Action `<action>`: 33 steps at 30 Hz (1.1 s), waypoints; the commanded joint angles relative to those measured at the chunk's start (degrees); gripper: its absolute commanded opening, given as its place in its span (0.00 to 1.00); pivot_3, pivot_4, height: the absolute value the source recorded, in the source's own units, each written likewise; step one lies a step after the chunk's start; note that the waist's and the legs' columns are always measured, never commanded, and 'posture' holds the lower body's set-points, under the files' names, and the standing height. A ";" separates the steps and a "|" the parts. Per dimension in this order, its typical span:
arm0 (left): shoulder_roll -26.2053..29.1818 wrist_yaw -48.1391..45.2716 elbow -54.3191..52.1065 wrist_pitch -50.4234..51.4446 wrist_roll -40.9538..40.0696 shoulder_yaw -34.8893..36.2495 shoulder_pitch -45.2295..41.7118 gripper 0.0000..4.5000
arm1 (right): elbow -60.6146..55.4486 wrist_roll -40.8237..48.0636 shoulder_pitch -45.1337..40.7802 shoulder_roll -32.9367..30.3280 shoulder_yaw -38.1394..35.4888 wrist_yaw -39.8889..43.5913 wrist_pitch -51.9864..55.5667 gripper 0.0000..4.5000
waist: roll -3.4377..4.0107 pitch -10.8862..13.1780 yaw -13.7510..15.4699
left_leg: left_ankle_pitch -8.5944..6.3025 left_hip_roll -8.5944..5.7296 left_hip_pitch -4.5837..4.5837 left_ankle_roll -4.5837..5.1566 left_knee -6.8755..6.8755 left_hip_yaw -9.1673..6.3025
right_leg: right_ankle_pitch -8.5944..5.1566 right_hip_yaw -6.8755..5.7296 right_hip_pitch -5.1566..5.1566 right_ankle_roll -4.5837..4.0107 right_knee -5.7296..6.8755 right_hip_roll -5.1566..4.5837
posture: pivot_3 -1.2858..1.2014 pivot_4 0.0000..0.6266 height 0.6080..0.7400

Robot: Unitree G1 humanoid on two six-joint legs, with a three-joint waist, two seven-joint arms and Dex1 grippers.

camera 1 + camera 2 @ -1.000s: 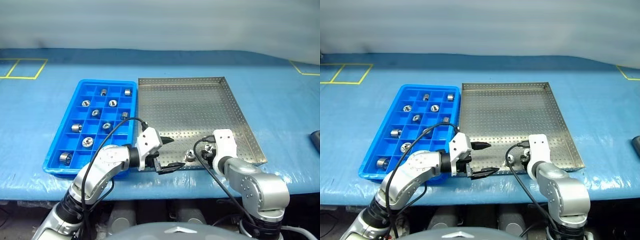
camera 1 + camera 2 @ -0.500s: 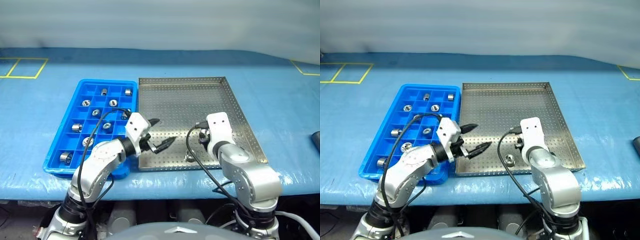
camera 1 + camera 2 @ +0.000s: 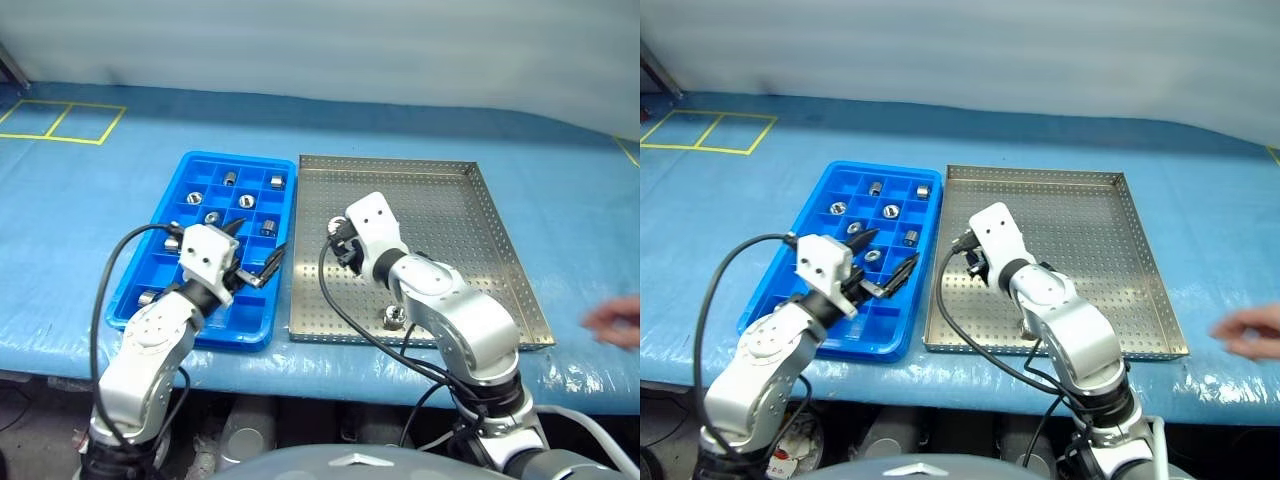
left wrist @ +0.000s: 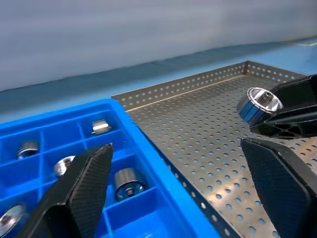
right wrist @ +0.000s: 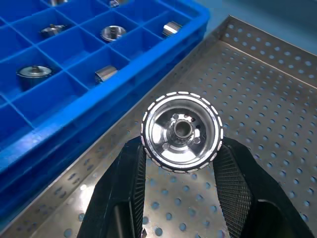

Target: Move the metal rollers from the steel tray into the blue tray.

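My right gripper (image 3: 343, 247) is shut on one metal roller (image 5: 182, 133), a shiny silver cylinder held above the left part of the steel tray (image 3: 470, 215), close to the blue tray (image 3: 240, 335). A second roller (image 3: 392, 318) lies near the steel tray's front rim. Several rollers (image 3: 247, 201) sit in the blue tray's square compartments. Over the near right part of the blue tray hangs my left gripper (image 3: 255, 250), open and empty, pointing toward the steel tray. In the left wrist view the held roller (image 4: 259, 104) shows between the right gripper's black fingers (image 4: 292, 116).
Both trays lie side by side on a blue table cover. A person's hand (image 3: 615, 322) rests at the right edge, beyond the steel tray. Yellow tape lines (image 3: 60, 120) mark the far left of the cover.
The camera has turned. My right gripper has risen from the steel tray's front with a roller and moved left. The left gripper has swung left over the blue tray. A hand has appeared at right.
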 commanded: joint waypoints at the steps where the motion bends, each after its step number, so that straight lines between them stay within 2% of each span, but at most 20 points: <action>1: 0.34 0.37 -4.56 -0.67 -0.98 2.34 2.39 1.00 | 0.78 1.08 -1.80 0.96 1.30 1.60 -2.70 0.36 | 0.00 0.01 0.81 | 0.00 0.00 -0.01 0.00 0.00 -0.02 | 0.00 -0.03 0.00 -0.01 0.00 0.00 | 0.68 0.24 1.00; 10: 0.64 -0.83 -7.88 1.69 -6.11 4.32 8.20 1.00 | 3.92 3.18 -2.58 4.27 3.60 3.78 -3.95 0.36 | 0.07 0.05 4.88 | -0.01 0.04 -0.15 -0.02 0.00 -0.06 | -0.03 -0.24 -0.08 -0.05 -0.05 -0.04 | 0.71 0.24 1.00; 23: 0.02 -0.26 -7.44 1.88 -6.30 2.08 8.65 1.00 | 6.69 5.77 -3.73 3.62 5.44 6.89 -0.68 0.36 | 0.10 0.06 8.95 | -0.04 0.10 -0.34 -0.11 -0.02 -0.07 | -0.14 -0.72 -0.13 -0.21 -0.08 -0.04 | 0.70 0.24 1.00; 33: 0.26 -0.99 -6.45 1.85 -6.53 0.59 7.64 1.00 | 6.48 6.06 -2.20 2.75 4.87 6.12 2.48 0.36 | 0.11 0.05 10.26 | -0.08 0.15 -0.35 -0.18 -0.03 -0.10 | -0.19 -0.87 -0.13 -0.29 -0.09 -0.04 | 0.69 0.24 1.00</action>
